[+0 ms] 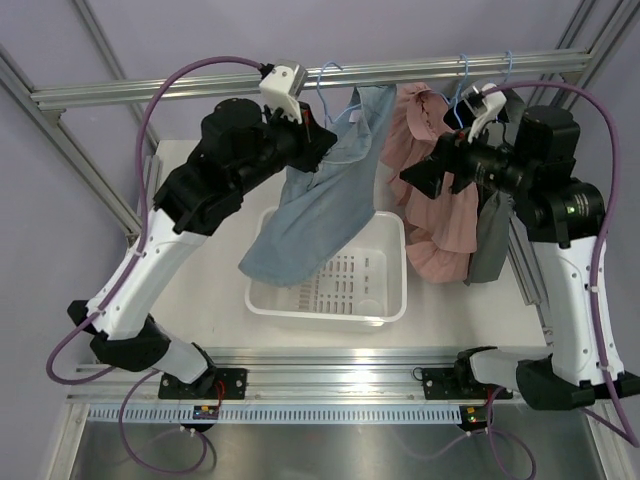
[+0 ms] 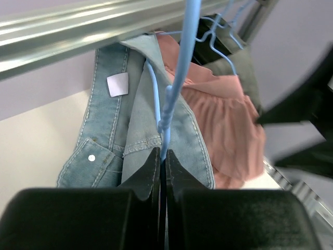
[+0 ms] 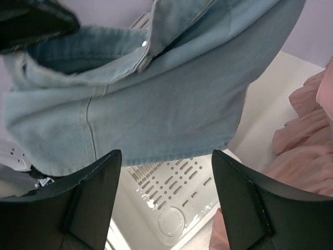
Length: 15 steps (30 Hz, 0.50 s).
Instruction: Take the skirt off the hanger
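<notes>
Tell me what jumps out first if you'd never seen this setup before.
A denim skirt hangs from a blue hanger on the metal rail at centre, its hem above a white basket. The left gripper is pinched shut on the hanger's wire, while the right gripper faces the denim with jaws open. A pink ruffled skirt hangs just right of it.

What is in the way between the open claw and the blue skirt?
Nothing I can see. The right claw faces the blue skirt with only air between them. The pink clothes hang off to the side.
</notes>
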### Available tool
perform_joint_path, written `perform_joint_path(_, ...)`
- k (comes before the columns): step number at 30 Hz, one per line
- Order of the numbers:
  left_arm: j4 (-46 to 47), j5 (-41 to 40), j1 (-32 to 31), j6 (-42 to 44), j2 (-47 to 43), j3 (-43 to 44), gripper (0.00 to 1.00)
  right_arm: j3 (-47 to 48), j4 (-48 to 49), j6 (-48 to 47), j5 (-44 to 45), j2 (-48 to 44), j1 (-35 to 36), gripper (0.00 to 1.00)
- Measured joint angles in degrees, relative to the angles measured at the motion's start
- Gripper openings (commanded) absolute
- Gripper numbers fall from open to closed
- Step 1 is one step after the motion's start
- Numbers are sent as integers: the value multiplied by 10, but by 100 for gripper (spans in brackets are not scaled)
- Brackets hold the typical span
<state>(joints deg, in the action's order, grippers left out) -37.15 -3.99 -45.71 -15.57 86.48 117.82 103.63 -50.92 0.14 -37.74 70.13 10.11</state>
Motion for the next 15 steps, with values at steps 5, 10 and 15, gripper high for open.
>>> perform_joint_path(5, -7, 35, -4, -12, -46, -37, 0, 94, 21, 76, 104, 65, 81, 79)
perform_joint_path(10, -8, 49, -15, -21, -53, -62, 0, 148, 46, 128, 177, 97, 144, 78)
perform_joint_path(15, -12, 53, -23, -24, -50, -69, 0, 157, 57, 134, 243, 114, 191, 74)
